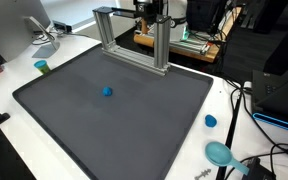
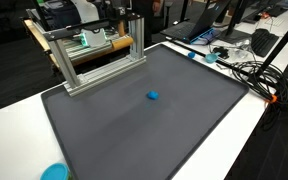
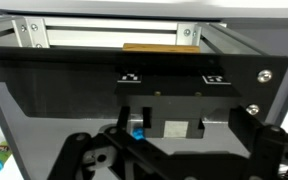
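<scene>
Jaws of our black gripper (image 3: pixel 174 158) stand fully spread, holding nothing, close to the boxy aluminium-profile frame (image 1: pixel 164 45) at the matte grey mat's (image 1: pixel 74 115) edge. We see a small rounded blue piece (image 1: pixel 107 91) mid-mat.

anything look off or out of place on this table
Nothing looks spilled or broken. A small blue block lies alone in the middle of the grey mat, apart from the aluminium frame at its edge. Cables lie in a loose tangle beside the mat.
</scene>
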Action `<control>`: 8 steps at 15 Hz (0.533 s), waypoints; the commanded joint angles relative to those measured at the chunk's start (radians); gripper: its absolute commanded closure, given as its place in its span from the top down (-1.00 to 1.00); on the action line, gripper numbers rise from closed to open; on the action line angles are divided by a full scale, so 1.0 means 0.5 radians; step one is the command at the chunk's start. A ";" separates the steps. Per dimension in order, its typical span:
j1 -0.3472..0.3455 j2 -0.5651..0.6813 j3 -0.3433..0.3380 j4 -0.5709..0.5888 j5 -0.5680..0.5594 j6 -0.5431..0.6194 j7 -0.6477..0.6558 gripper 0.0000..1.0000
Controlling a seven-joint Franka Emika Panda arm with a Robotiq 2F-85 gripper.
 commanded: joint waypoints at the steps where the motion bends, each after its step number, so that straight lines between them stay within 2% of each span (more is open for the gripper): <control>1: 0.040 -0.001 -0.029 0.003 0.100 0.116 0.022 1.00; 8: -0.041 -0.008 0.028 0.005 -0.002 0.139 0.064 1.00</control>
